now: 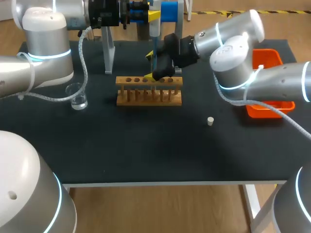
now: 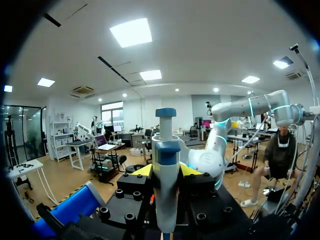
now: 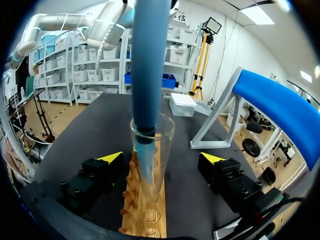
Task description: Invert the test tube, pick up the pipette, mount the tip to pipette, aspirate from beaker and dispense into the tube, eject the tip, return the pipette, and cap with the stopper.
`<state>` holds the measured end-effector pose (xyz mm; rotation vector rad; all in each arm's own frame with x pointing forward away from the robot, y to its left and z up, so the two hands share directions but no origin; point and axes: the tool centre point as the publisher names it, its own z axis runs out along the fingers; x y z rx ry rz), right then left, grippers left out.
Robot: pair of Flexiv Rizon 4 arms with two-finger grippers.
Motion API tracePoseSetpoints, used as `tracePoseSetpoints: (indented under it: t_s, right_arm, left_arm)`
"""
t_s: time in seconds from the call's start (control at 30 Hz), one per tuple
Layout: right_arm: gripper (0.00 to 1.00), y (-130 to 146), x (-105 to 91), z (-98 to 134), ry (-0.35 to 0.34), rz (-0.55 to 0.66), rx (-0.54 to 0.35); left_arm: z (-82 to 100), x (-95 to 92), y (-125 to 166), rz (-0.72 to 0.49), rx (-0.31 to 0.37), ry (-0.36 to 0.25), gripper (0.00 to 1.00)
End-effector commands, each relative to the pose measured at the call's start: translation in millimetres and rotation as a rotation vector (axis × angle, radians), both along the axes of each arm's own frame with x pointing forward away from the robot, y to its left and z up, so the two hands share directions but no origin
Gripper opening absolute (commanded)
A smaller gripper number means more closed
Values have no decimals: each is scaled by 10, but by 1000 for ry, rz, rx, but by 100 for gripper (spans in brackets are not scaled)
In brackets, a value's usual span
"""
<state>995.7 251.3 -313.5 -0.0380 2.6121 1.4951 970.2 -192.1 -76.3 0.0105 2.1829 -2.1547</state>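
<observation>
Looked like dispensing: left gripper [image 2: 166, 174] clamped blue-and-white plastic pipette [image 2: 165, 145], its end inside clear glass test tube [image 3: 152, 150] in wooden rack [image 1: 148, 91]. Right gripper [image 3: 161, 160] stood wide open astride the tube. Next probably needed a straight lift above rack.

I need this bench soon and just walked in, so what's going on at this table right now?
The left arm's pincer is gripping a pipette and holding its blue end down inside a glass tube that stands upright in the wooden rack. The right arm's pincer sits open around that tube. The beaker stands beside the rack, and the stopper lies loose on the table, so the tube is uncapped.
</observation>
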Motion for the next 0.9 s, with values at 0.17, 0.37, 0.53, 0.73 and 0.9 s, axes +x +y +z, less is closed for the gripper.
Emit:
tracePoseSetpoints:
  t_s: [0.17,0.37,0.53,0.73,0.9]
  right_arm:
    - [100,12,13,-10,1,-16,8]
    - [100,6,-3,-8,0,-21,8]
    - [100,5,-8,-9,-6,-28,-6]
    - [100,5,-8,-9,-5,-28,-7]
    - [100,5,-8,-9,-5,-28,-7]
  left_arm:
    - [10,1,2,0,3,1,0]
    - [10,1,2,0,3,1,0]
    - [10,1,2,0,3,1,0]
    - [10,1,2,0,3,1,0]
    - [10,1,2,0,3,1,0]
